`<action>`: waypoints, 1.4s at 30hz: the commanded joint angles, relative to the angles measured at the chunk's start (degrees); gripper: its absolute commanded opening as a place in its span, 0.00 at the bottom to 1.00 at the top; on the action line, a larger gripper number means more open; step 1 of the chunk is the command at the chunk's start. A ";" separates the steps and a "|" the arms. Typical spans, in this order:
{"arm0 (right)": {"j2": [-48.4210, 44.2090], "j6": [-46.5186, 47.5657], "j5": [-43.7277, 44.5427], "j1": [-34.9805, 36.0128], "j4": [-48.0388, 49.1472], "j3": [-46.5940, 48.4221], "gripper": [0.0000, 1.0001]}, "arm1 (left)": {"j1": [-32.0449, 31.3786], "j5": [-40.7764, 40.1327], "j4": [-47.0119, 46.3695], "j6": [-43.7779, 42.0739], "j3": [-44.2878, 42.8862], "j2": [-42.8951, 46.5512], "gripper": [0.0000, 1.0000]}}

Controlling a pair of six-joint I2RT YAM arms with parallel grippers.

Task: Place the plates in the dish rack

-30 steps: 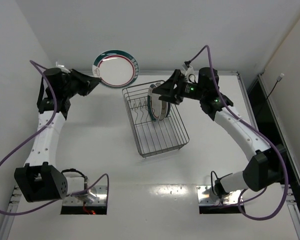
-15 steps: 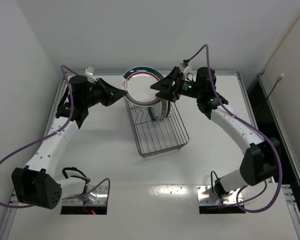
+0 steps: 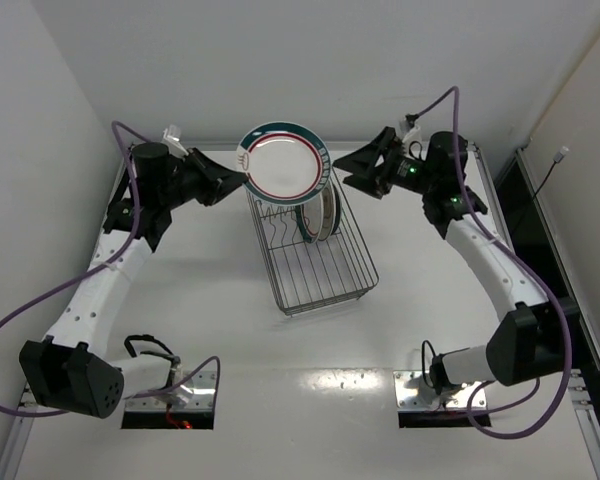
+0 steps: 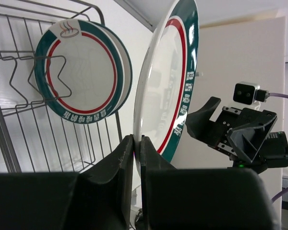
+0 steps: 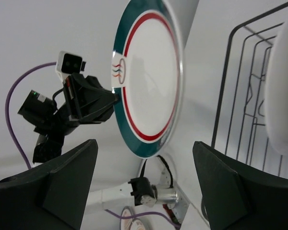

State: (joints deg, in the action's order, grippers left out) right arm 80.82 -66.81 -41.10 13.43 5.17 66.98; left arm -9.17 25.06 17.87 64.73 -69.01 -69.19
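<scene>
My left gripper (image 3: 242, 178) is shut on the left rim of a white plate with a teal-and-red rim (image 3: 283, 163), holding it upright above the far end of the grey wire dish rack (image 3: 325, 275). The left wrist view shows this plate (image 4: 169, 81) edge-on between my pads (image 4: 127, 153). Another teal-and-red rimmed plate (image 4: 81, 72) stands upright in the rack prongs with a plate close behind it, mostly hidden; they also show in the top view (image 3: 320, 212). My right gripper (image 3: 342, 172) is open and empty, just right of the held plate (image 5: 149, 76).
The rack lies lengthwise in the middle of the white table (image 3: 180, 300). White walls close in the far and left sides. My right gripper (image 4: 230, 129) shows beyond the held plate in the left wrist view. Rack wires (image 5: 245, 96) and a racked plate's back (image 5: 284, 96) fill the right of the right wrist view.
My left arm swung the plate rightward from the far left to above the rack's far end. My right gripper drew back from the racked plates, up and to the right, and is open.
</scene>
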 commanded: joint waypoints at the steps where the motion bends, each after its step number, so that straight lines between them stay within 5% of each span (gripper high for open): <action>1: -2.86 2.65 -0.64 -2.44 -2.44 -0.18 0.77 | 0.64 1.57 -3.98 0.22 -4.38 1.42 0.00; 10: -1.63 0.10 -0.65 -1.92 2.04 -3.26 0.77 | 0.03 3.15 -4.59 1.89 -6.22 0.90 0.00; 21: 1.71 -4.38 -2.40 -1.40 9.95 -1.50 0.77 | -9.46 0.78 -7.58 4.52 -4.29 0.28 0.00; 24: 2.33 -4.39 -2.40 -1.39 11.09 -1.50 0.58 | -9.46 0.78 -7.07 3.83 -4.29 0.28 0.00; 25: 2.33 -4.39 -2.40 -1.39 11.79 -1.50 0.37 | -8.85 0.00 -5.84 3.13 -5.07 0.28 0.00; 26: 2.33 -3.60 -2.40 -1.39 10.40 -0.72 0.01 | -8.15 -0.62 -3.13 2.08 -5.60 0.28 0.00; 27: 2.33 -2.46 -1.88 -1.39 8.47 -0.10 0.00 | -7.36 -1.15 -1.28 0.76 -6.13 0.28 0.03; 33: -0.56 9.29 8.54 -2.01 -7.52 7.97 0.00 | -0.87 -11.51 17.94 -14.95 -9.56 -0.77 0.55; 38: 1.70 26.34 26.91 4.66 -30.10 23.76 0.00 | 4.94 -17.59 26.33 -21.30 -4.73 -0.77 0.67; 42: 5.93 41.63 42.66 11.08 -35.40 28.73 0.00 | 8.11 -17.59 27.84 -23.42 -2.18 -0.77 0.67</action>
State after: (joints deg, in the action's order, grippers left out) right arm 84.90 -39.55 -12.51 20.58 -23.44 91.61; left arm -2.72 9.37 41.80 45.91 -71.94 -70.04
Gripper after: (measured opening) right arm 0.077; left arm 0.673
